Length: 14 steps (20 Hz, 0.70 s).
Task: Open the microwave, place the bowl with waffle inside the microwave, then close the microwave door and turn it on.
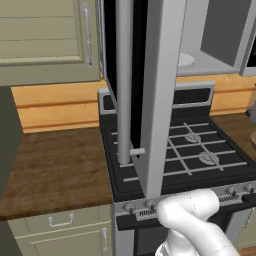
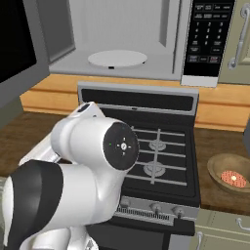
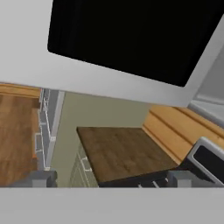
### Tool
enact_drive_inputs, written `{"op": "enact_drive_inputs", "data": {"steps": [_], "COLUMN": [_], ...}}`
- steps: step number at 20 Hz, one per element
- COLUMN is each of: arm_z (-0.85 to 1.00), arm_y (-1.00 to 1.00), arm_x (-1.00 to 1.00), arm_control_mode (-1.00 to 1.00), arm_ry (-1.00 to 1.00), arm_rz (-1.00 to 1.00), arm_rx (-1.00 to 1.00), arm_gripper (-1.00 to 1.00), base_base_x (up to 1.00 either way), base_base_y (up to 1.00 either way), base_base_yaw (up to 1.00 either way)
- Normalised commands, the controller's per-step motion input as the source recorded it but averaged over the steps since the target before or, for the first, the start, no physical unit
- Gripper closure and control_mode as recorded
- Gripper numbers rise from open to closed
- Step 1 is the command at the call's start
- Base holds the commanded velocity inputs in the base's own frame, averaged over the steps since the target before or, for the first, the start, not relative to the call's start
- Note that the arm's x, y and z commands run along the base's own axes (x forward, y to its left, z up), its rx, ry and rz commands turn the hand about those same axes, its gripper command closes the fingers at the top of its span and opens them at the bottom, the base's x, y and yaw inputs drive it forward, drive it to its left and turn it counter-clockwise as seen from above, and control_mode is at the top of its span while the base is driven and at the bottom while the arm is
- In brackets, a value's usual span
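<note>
The microwave (image 2: 122,34) stands open above the stove, showing its grey inside and white turntable (image 2: 117,58). The microwave door (image 1: 150,90) is swung out toward me, edge-on, with its long silver bar handle (image 1: 123,85) facing left. In the hand view its black glass (image 3: 131,39) hangs overhead. The bowl with waffle (image 2: 230,175), tan with a reddish piece inside, sits on the counter right of the stove. My gripper (image 3: 113,179) is open below the door, its fingertips (image 3: 41,178) wide apart with nothing between them.
A black gas stove (image 1: 190,150) lies under the microwave, with knobs along its front edge. Wooden counter (image 1: 60,165) stretches to its left over beige drawers. A beige wall cabinet (image 1: 45,35) hangs at upper left. The microwave's keypad (image 2: 207,39) is on its right side.
</note>
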Motion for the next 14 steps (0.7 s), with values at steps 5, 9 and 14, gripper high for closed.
{"op": "enact_drive_inputs", "data": {"steps": [5,9,14], "arm_z": [-0.26,-0.54,-0.58], "arm_y": [-1.00,-1.00,-1.00], "arm_x": [-0.03,0.00,0.05], "arm_control_mode": [-1.00,-1.00,-1.00], "arm_ry": [0.02,0.00,0.00], "arm_rz": [-0.18,-0.23,-0.19], "arm_rx": [-0.28,-0.37,-0.37], "arm_gripper": [-1.00,-1.00,-1.00], "base_base_x": [0.00,0.00,0.00], "base_base_y": [0.00,0.00,0.00], "base_base_yaw": [0.00,0.00,0.00]}}
